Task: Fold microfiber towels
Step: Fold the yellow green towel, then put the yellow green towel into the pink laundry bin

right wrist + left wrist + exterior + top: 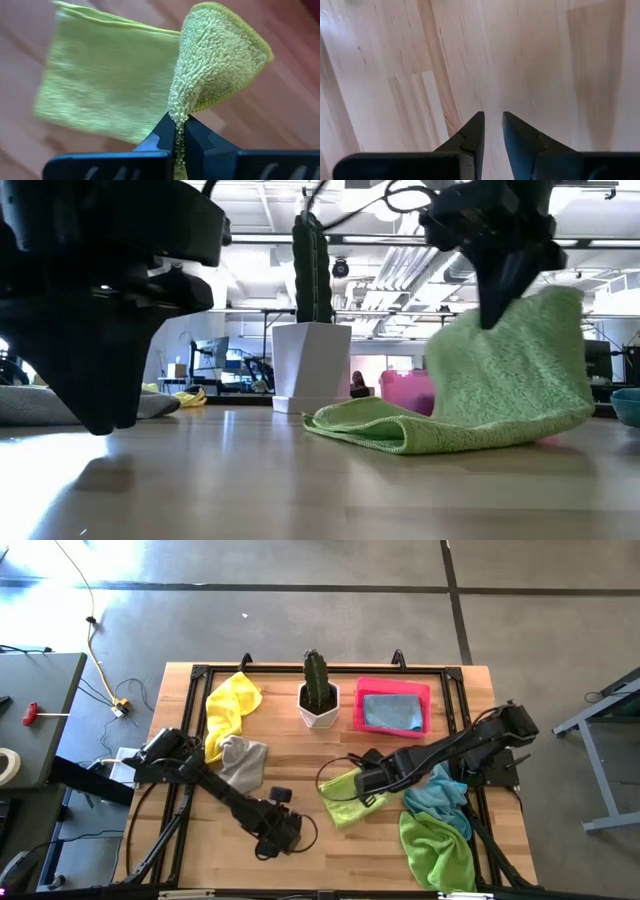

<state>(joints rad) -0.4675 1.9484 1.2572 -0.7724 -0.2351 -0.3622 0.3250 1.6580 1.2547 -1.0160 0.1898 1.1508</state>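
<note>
The left end effector (491,131), fingers slightly apart, hovers over bare wooden table (545,60).

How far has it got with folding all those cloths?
Far from done: one blue towel lies in the pink tray. In hand: the right hand pinches a raised edge of the lime green towel, partly doubled over. The left hand hangs empty above bare wood. Left: the yellow towel, grey towel, light blue towel and green towel, all crumpled.
</note>
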